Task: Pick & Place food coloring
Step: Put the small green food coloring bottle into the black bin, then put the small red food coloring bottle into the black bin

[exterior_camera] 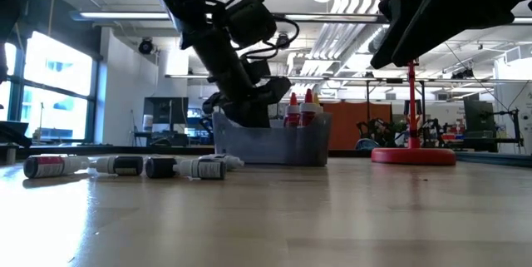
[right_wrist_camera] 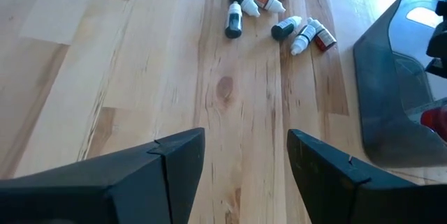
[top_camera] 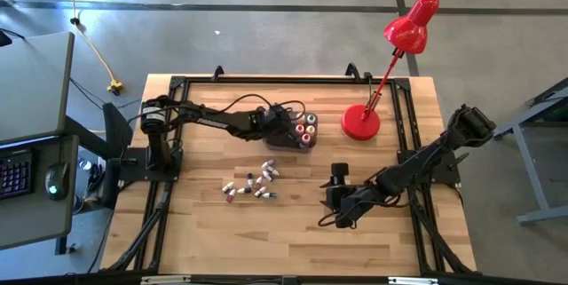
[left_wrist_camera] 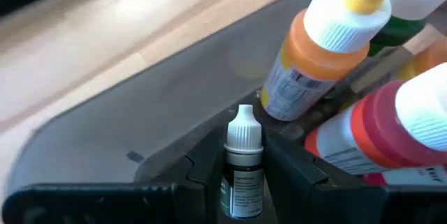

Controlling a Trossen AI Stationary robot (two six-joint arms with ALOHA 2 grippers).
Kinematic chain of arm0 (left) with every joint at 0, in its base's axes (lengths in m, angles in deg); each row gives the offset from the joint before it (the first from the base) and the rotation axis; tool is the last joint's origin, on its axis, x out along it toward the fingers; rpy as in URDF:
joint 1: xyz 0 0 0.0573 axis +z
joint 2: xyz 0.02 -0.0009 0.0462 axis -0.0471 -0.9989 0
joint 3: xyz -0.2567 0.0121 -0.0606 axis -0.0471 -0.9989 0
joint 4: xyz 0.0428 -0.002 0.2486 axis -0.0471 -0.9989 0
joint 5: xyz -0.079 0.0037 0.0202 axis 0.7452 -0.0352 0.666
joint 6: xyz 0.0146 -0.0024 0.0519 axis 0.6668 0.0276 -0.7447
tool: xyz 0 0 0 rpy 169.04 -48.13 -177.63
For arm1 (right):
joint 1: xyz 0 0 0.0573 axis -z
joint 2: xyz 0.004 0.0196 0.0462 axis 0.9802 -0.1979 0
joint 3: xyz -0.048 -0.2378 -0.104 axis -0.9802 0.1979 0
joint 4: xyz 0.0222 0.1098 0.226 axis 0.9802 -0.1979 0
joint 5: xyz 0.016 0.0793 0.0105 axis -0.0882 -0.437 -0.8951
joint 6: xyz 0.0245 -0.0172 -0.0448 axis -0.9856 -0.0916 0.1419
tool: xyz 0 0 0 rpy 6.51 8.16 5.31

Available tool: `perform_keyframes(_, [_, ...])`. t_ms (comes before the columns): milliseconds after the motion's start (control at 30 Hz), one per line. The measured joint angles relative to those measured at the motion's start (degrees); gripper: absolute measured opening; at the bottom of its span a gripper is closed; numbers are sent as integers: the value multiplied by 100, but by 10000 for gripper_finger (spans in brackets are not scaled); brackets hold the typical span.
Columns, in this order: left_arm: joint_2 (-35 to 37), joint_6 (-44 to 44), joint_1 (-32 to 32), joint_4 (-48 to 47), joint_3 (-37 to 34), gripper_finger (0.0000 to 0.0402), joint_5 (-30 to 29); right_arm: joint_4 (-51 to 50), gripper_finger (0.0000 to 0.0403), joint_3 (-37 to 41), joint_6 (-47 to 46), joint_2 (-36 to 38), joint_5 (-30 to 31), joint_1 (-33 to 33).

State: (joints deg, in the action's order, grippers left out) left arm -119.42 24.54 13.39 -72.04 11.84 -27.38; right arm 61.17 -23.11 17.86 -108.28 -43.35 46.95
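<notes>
Nearest of all, seen from the left wrist, a small vial [left_wrist_camera: 243, 165] with a white ribbed cap stands upright, pinched at its body between the left pincer's [left_wrist_camera: 241, 182] two dark fingers. That pincer is clenched on the vial and hangs inside the grey bin [top_camera: 297, 127], at the bin's left end. Just right of it in the bin stand the stubbier bottles [left_wrist_camera: 318, 60], topped yellow, green and red, so the vial sits close beside them but apart, with bare bin floor beneath and to the left. Its long axis runs straight up and down, cap uppermost, so the coming move looks to me like a short drop and a release. The bin's wall and the orange-bodied bottle are the things to stay clear of.

From above, the left arm [top_camera: 213, 116] reaches from its base at the desk's left edge across to the bin at the far middle of the desk [top_camera: 195, 232], forearm low and wrist bent down into the bin.

More food coloring lies loose on the desk: a cluster of vials [top_camera: 250, 183] on their sides, nearer than the bin and a little left of it. The right pincer [right_wrist_camera: 244, 158] is released, fingers spread wide over bare wood at the near right, pointing toward that cluster, which is well apart from it. A red lamp [top_camera: 361, 122] stands right of the bin.
</notes>
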Motion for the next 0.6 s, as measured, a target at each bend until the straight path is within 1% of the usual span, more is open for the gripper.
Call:
perform_keyframes(67, [-6, 5, 79, -4, 2, 93, 268, 0, 199, 0, 4, 0, 0, 0])
perform_keyframes(233, [-145, -40, 138, -64, 3, 93, 383, 0, 199, 0, 4, 0, 0, 0])
perform_keyframes(300, [-210, -43, 136, -71, 22, 95, 536, 1, 199, 0, 4, 0, -1, 0])
perform_keyframes(367, [-242, -75, 165, -122, 5, 105, 561, 7, 199, 0, 4, 0, 0, 0])
perform_keyframes(600, [-289, -151, 167, -41, 18, 162, 499, 17, 199, 0, 4, 0, -2, 0])
